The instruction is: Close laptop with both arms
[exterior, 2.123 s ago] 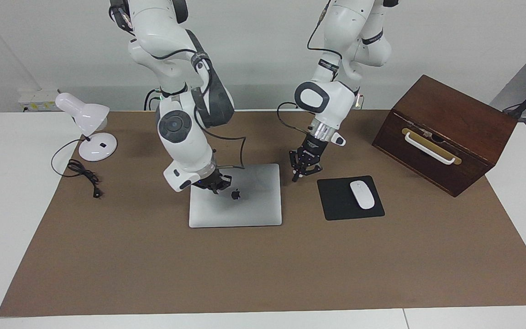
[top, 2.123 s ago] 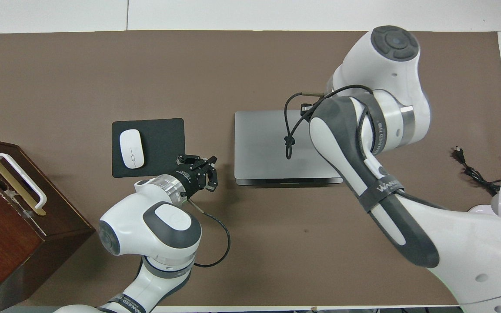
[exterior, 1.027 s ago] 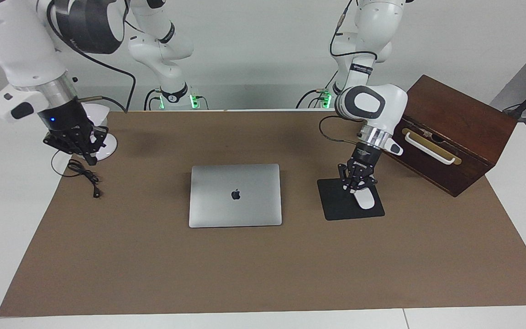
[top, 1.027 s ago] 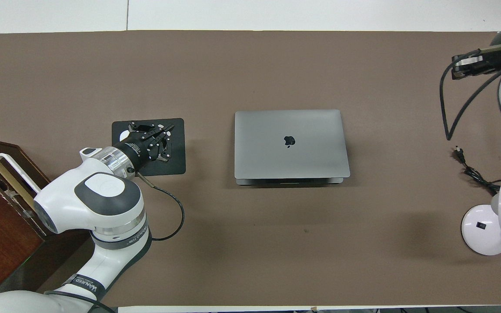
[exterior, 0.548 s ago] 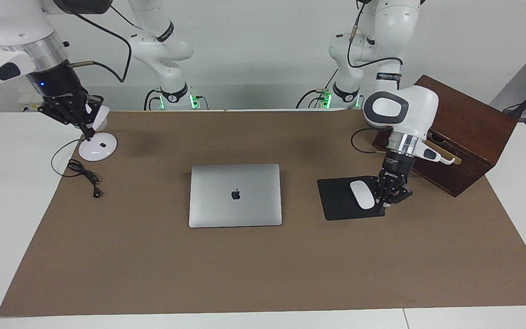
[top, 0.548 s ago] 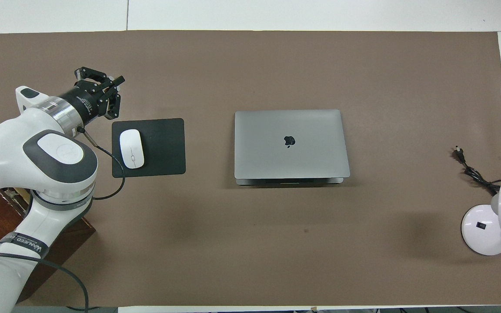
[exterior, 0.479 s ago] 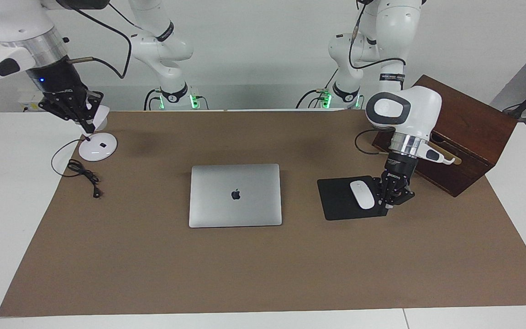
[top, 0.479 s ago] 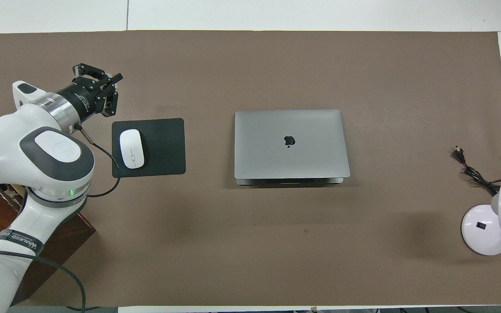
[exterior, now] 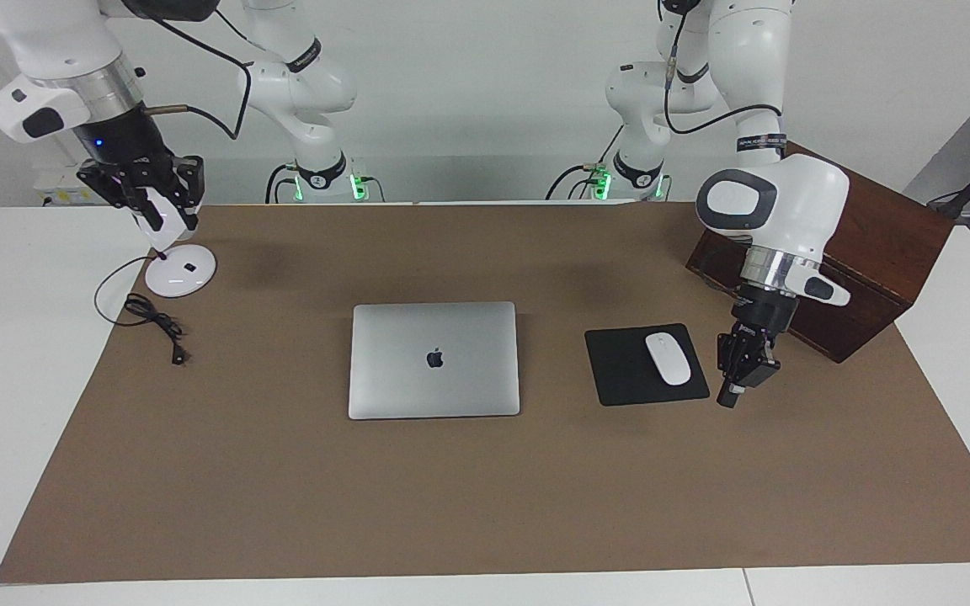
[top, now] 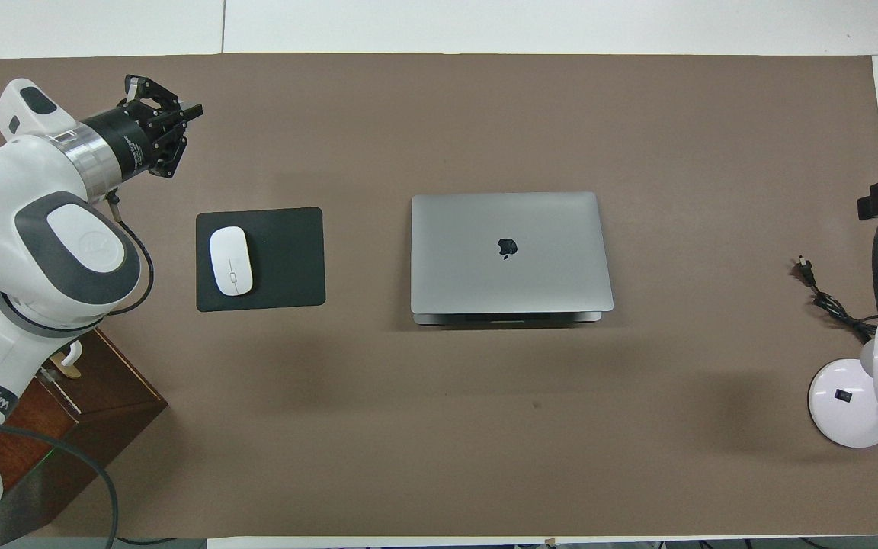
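The silver-grey laptop (exterior: 434,358) (top: 511,252) lies shut on the brown mat, lid flat with the apple logo up. Neither arm touches it. My left gripper (exterior: 729,396) (top: 180,130) is shut and holds nothing. It is raised over the mat, just off the mouse pad's corner toward the left arm's end of the table. My right gripper (exterior: 161,215) is raised over the white lamp at the right arm's end, open and holding nothing. In the overhead view only a bit of that arm's wrist and cable shows at the edge.
A black mouse pad (exterior: 615,370) (top: 286,259) with a white mouse (exterior: 668,358) (top: 231,261) lies beside the laptop. A dark wooden box (exterior: 855,219) (top: 104,396) stands at the left arm's end. The lamp (exterior: 180,271) (top: 850,404) and its cord (exterior: 152,320) (top: 828,301) are at the right arm's end.
My left gripper has drifted off the mouse pad's edge toward the left arm's end of the table. The right gripper moved up and away from the laptop to above the lamp and its fingers have parted. The laptop has not moved.
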{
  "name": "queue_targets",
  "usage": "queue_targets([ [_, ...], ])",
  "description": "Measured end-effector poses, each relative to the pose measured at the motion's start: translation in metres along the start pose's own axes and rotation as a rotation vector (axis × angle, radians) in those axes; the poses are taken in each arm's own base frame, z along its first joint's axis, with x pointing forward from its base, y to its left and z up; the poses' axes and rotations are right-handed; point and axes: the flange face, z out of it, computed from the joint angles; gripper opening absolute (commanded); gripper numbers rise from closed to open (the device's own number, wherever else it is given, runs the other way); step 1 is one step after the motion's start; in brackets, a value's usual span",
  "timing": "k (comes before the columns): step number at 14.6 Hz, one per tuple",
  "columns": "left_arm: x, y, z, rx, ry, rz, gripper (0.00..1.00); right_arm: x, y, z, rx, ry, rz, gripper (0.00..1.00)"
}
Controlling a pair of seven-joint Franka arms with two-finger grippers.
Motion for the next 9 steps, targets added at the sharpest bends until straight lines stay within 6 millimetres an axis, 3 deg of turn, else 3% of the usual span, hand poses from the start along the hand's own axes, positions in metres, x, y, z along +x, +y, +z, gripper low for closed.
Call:
queue_targets([
  [1,-0.003,0.005,0.001,0.039,0.001,0.088,0.0,-0.001,0.002,0.004,0.0,0.002,0.004,0.97],
  [4,-0.002,0.021,-0.002,0.193,-0.019,0.292,0.0,-0.006,0.003,0.007,-0.001,0.004,0.006,0.99],
  [9,-0.005,0.038,-0.023,0.432,-0.078,0.439,0.0,-0.005,0.002,-0.001,-0.004,0.051,0.004,1.0],
])
